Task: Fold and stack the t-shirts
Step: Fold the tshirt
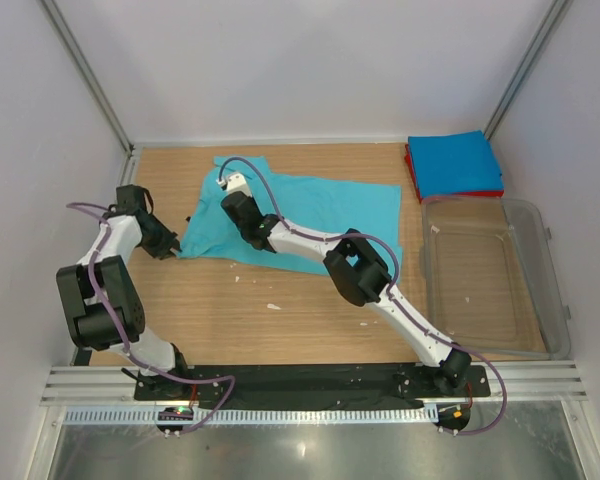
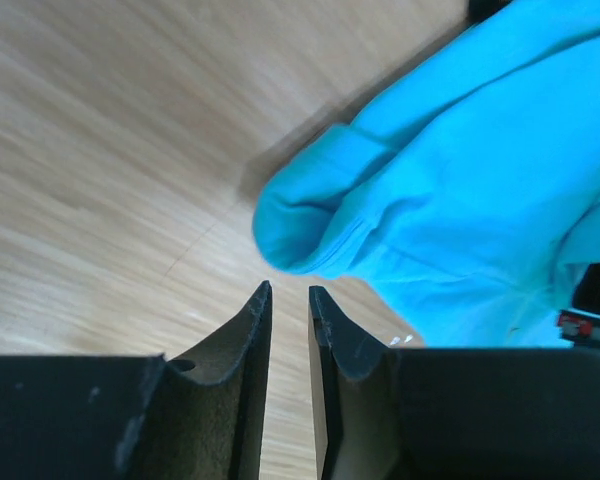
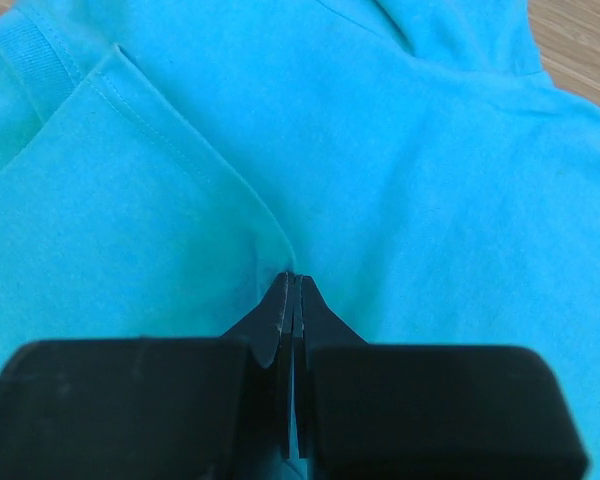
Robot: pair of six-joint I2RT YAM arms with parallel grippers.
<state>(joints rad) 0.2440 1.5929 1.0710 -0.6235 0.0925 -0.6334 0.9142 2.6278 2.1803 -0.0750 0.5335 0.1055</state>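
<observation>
Left gripper (image 1: pixel 166 241) sits at the 9 o'clock side of the table (image 1: pixel 280 325), just off the left edge of the turquoise t-shirt (image 1: pixel 330 208). In the left wrist view the left gripper (image 2: pixel 288 291) has its jaws parted by a narrow gap with bare wood between them; a rolled sleeve of the turquoise t-shirt (image 2: pixel 450 200) lies just beyond the tips at 12 o'clock, apart from them. The turquoise t-shirt is spread flat across the table centre. Right gripper (image 1: pixel 239 206) rests on its left part; in the right wrist view the right gripper (image 3: pixel 293 280) has its jaws pressed together, pinching a raised crease of the turquoise t-shirt (image 3: pixel 400 150). At 1 o'clock, the blue folded t-shirt (image 1: pixel 450 162) lies on the red folded t-shirt (image 1: pixel 414 178). The clear plastic tub (image 1: pixel 552 300) stands at 3 o'clock, just below that stack.
</observation>
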